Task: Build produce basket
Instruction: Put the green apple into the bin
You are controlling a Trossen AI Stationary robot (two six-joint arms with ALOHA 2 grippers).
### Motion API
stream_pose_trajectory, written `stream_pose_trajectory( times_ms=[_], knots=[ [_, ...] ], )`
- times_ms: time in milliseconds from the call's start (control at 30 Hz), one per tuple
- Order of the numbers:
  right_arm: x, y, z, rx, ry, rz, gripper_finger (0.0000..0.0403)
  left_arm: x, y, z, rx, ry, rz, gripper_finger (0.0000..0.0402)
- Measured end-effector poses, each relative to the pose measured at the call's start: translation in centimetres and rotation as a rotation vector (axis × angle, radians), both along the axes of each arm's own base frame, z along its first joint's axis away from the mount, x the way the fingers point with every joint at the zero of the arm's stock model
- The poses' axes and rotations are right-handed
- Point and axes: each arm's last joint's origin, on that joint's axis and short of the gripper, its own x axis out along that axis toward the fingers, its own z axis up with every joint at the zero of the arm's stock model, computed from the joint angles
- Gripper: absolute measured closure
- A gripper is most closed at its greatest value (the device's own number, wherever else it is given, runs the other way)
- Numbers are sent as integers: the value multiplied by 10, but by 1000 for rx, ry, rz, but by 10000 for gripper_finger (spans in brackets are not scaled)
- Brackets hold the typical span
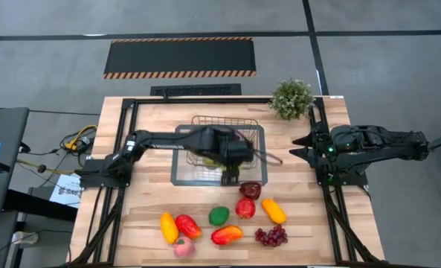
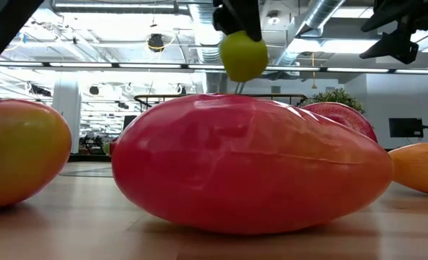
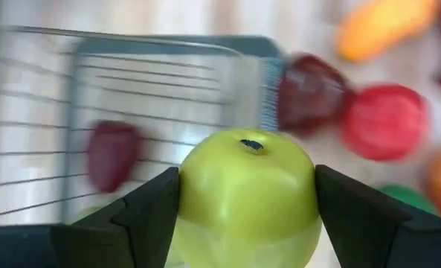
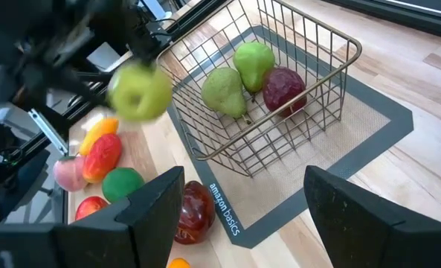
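Observation:
My left gripper [image 1: 231, 158] hangs over the near right part of the wire basket [image 4: 309, 82], shut on a green apple [image 3: 246, 197]. The basket stands on a flat grey dark-rimmed tray [image 1: 181, 177] and holds two green pears [image 4: 239, 74] and a maroon fruit [image 4: 283, 88]. More produce lies on the table in front of the tray: a maroon fruit [image 1: 250, 189], a red apple [image 1: 245, 208], a green one [image 1: 219, 216], an orange one [image 1: 273, 211] and purple grapes [image 1: 271, 236]. My right gripper [image 4: 242, 216] waits open at the table's right edge. My left gripper pinches the green apple by two opposite sides [image 3: 187, 201] between its two fingers [image 3: 149, 205]. The fingers come from above, slanting down, and the apple's stem dimple [image 3: 251, 144] faces my right gripper. In the low view the apple [image 2: 243, 56] hangs below the fingers, lifted clear.
A bushy potted plant [image 1: 291, 98] stands at the table's far right corner. At the near left lie a yellow fruit [image 1: 168, 227], a red pepper [image 1: 188, 225], a red-orange mango [image 1: 227, 235] and a pink peach [image 1: 183, 248]. Dark frame rails [image 1: 123, 149] run along both sides.

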Motion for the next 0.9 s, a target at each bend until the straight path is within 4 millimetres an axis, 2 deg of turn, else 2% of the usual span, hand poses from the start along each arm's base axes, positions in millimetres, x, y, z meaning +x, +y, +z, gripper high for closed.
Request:
stream_pose_trajectory(
  times_ms=[133, 267, 433, 633, 800, 900],
  knots=[
    [0, 0, 0, -2, 0, -1, 103, 3, 23, 10, 113, -89, 85, 136],
    [0, 0, 0, -2, 1, -1, 103, 14, 45, 3, 119, -131, 114, 136],
    [0, 0, -1, -3, 9, -2, 103, 28, 60, -33, 85, -50, 120, 136],
    [0, 0, -1, -4, 11, -3, 103, 34, 64, -73, 37, 54, 91, 136],
    [-2, 0, -3, -6, 36, -4, 103, 31, 68, -96, 30, 120, 97, 136],
    [-2, 0, -3, -10, 41, -2, 103, 34, 68, -106, 20, 92, 96, 136]
  ],
)
